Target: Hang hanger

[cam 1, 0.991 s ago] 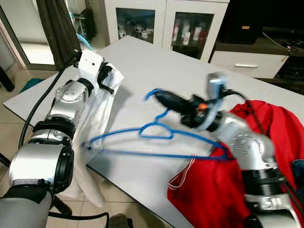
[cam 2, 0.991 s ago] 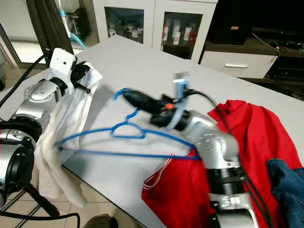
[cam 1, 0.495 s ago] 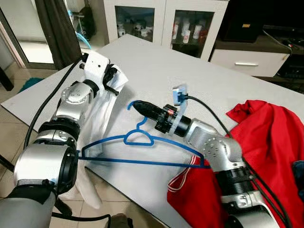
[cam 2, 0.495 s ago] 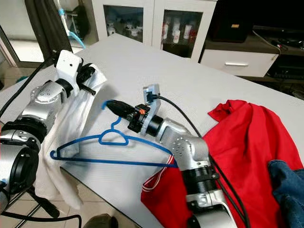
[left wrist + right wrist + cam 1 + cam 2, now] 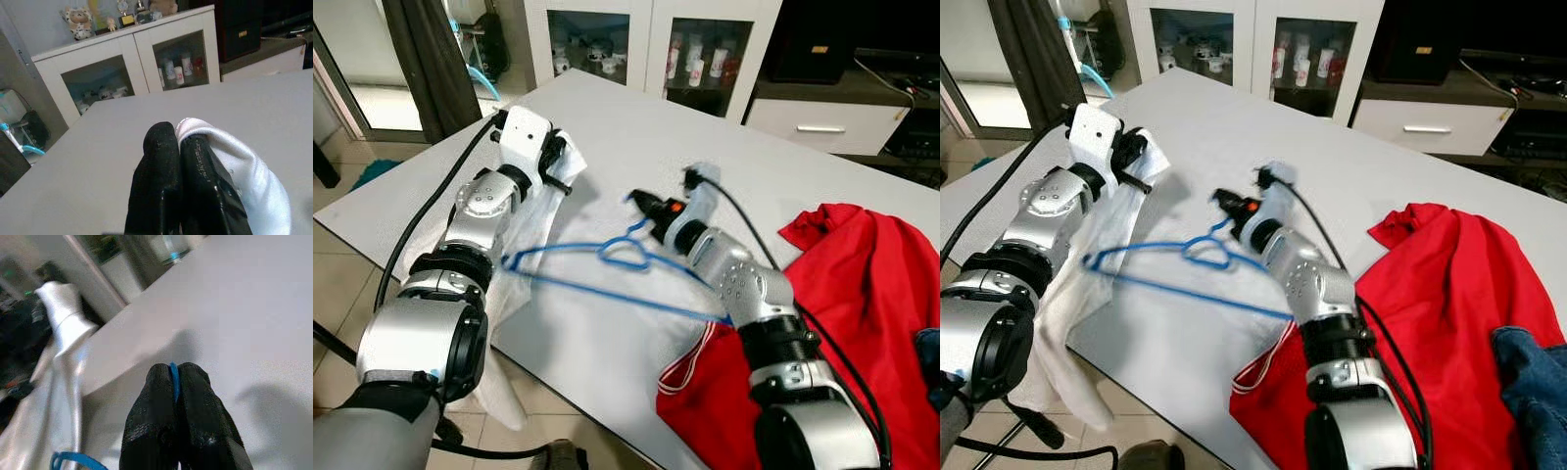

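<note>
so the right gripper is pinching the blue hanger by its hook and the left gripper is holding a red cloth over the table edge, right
Not quite: the cloth in the left gripper is white, not red, as the left wrist view and both eye views show. The red garment lies loose on the table by the right arm. The rest holds: the right gripper pinches the blue hanger by its hook.
</note>
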You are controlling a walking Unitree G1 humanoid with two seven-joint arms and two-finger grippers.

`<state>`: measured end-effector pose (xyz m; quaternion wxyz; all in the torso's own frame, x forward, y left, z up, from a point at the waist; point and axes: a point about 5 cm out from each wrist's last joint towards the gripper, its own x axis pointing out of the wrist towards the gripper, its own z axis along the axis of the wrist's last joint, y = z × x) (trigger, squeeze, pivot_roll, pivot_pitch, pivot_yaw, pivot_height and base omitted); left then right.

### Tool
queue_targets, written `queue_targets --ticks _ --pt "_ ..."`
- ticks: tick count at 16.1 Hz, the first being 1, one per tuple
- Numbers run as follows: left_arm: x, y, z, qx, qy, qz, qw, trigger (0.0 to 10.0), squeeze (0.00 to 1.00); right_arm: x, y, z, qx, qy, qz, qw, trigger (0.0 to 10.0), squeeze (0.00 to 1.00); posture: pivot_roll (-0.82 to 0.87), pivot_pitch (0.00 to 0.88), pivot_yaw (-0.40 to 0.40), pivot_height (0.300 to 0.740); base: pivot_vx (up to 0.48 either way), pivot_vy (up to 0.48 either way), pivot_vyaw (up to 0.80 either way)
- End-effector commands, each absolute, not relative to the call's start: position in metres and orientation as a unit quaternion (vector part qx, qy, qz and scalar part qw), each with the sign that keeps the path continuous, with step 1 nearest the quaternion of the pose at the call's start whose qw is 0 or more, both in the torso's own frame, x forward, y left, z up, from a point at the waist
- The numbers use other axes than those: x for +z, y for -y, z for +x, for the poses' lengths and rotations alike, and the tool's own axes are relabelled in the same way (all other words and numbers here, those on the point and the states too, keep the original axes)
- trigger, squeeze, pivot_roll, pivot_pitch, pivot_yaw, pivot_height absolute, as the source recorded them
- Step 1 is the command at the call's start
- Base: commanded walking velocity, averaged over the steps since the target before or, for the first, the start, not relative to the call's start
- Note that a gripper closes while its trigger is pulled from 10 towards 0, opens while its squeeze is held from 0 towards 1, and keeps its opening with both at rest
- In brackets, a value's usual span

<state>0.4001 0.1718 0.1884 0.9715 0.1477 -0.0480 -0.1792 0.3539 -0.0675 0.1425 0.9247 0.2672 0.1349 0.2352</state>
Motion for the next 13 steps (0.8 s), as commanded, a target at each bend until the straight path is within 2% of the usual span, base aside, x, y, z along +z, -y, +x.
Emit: queue_targets --ticks 1,3,5,8,11,13 --pt "0.205 -0.165 0.403 -0.180 0.085 0.146 0.969 10.0 0.00 0.144 0.073 0.359 0.207 -0.134 0.258 0.934 10.0 0.00 0.03 0.000 0.022 0.740 0.000 0.000 0.00" --pt "0.209 -0.163 0.404 -0.181 0.099 0.140 0.969 10.0 0.00 0.142 0.076 0.362 0.185 -0.139 0.251 0.940 10.0 0.00 0.03 0.000 0.023 0.740 0.000 0.000 0.00" --pt "0.209 -0.158 0.403 -0.190 0.102 0.142 0.966 10.0 0.00 0.148 0.067 0.362 0.203 -0.129 0.276 0.931 10.0 0.00 0.04 0.000 0.024 0.740 0.000 0.000 0.00" --pt "0.207 -0.150 0.402 -0.202 0.111 0.146 0.962 10.0 0.00 0.153 0.065 0.364 0.194 -0.121 0.277 0.933 10.0 0.00 0.04 0.000 0.024 0.740 0.000 0.000 0.00" --pt "0.207 -0.141 0.398 -0.214 0.142 0.164 0.953 10.0 0.00 0.160 0.068 0.368 0.173 -0.103 0.295 0.934 10.0 0.00 0.04 0.000 0.024 0.740 0.000 0.000 0.00" --pt "0.215 -0.132 0.393 -0.224 0.191 0.189 0.937 10.0 0.00 0.169 0.067 0.369 0.169 -0.085 0.315 0.930 10.0 0.00 0.04 0.000 0.024 0.740 0.000 0.000 0.00"
